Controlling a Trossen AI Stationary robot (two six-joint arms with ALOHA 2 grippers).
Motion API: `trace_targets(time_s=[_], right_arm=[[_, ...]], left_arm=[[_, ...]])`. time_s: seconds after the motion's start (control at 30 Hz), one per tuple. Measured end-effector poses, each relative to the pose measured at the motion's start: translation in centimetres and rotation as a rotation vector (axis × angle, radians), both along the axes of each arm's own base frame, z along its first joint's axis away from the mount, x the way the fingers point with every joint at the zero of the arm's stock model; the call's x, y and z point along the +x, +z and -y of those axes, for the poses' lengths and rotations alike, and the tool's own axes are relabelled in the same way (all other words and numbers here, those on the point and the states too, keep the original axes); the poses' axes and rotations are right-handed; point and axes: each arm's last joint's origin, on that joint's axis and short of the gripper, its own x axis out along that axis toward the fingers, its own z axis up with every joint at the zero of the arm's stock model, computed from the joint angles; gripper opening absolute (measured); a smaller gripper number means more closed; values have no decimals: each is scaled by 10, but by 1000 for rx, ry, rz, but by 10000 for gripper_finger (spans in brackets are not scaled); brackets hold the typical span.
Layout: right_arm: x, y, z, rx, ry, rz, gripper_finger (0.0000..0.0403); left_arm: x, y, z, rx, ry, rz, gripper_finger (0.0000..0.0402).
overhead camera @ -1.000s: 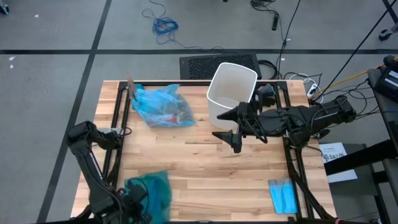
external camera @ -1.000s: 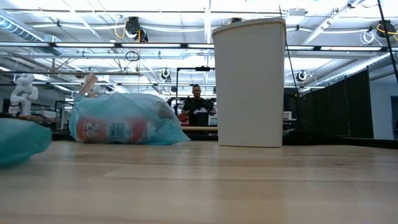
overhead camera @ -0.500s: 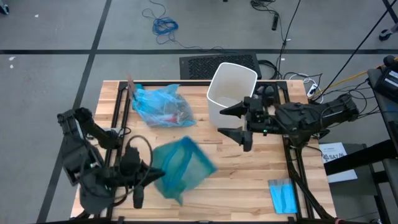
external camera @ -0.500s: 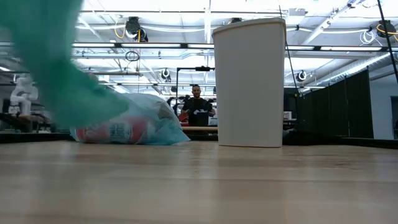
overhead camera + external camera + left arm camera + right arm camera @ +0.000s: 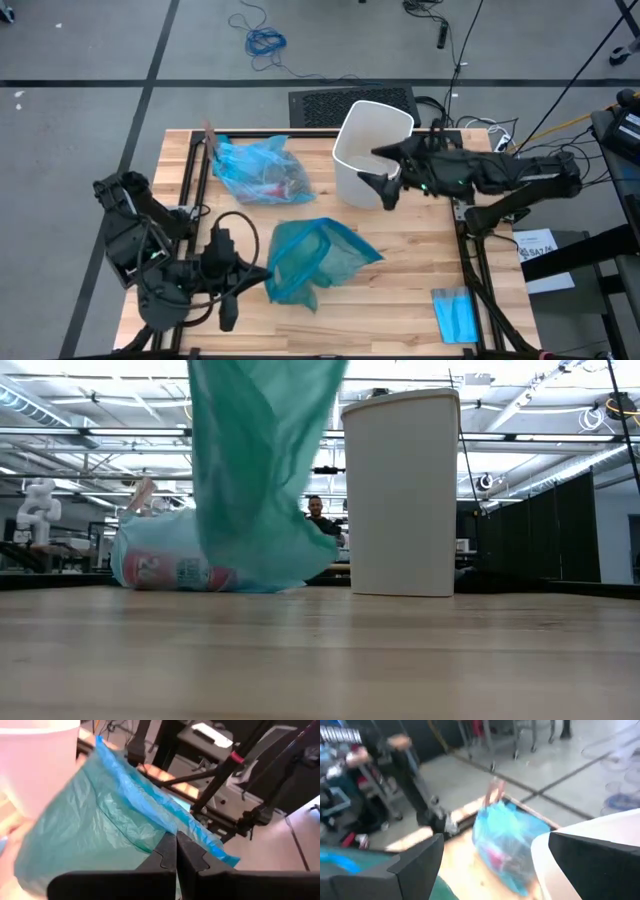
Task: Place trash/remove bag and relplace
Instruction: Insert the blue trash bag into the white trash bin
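Broadly, the wooden worktop (image 5: 400, 290) carries everything, and the white bin (image 5: 368, 150) standing upright at its far edge serves as the landmark. Left of the bin lies the bag (image 5: 255, 170), light blue and crinkly, bulging with trash (image 5: 283, 183); the low view shows a red-and-white printed item (image 5: 180, 572) through its plastic, and a brown scrap pokes out at its far end. In front of the bin and a little to its left hangs a darker teal bag (image 5: 308, 262), lifted off the worktop, its mouth gaping open towards the bin. The left gripper (image 5: 238, 281) is farther to the left of that teal bag, with its jaws closed on the bag's edge; the left wrist view shows the dark fingers (image 5: 170, 857) pressed together over the plastic. The right gripper (image 5: 383, 172) hovers at the bin's right front rim, with its jaws spread wide and holding nothing. A small folded blue sheet (image 5: 456, 315) lies flat near the front right corner, well apart from the bin.
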Motion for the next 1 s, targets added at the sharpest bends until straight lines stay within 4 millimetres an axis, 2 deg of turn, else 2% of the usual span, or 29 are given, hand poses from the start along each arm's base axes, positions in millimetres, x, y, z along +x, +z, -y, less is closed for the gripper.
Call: trace_targets(time_s=[0.13,0.3,0.5,0.7,0.87,1.0], right_arm=[[1,-8,18,39,70,-90,354],[-5,-21,31,-2,43,-268,354],[-6,-31,51,-90,78,-419,354],[-1,-42,74,-90,127,-522,351],[7,-52,83,-42,211,-573,324],[16,-61,85,-14,223,-607,275]], left_arm=[[-3,9,2,-3,-64,43,0],[-13,11,9,-39,-142,32,0],[-18,12,12,-104,-100,48,0],[-18,12,11,-100,-55,67,0],[-21,12,12,-99,-64,66,0],[-29,11,15,-85,-94,52,0]])
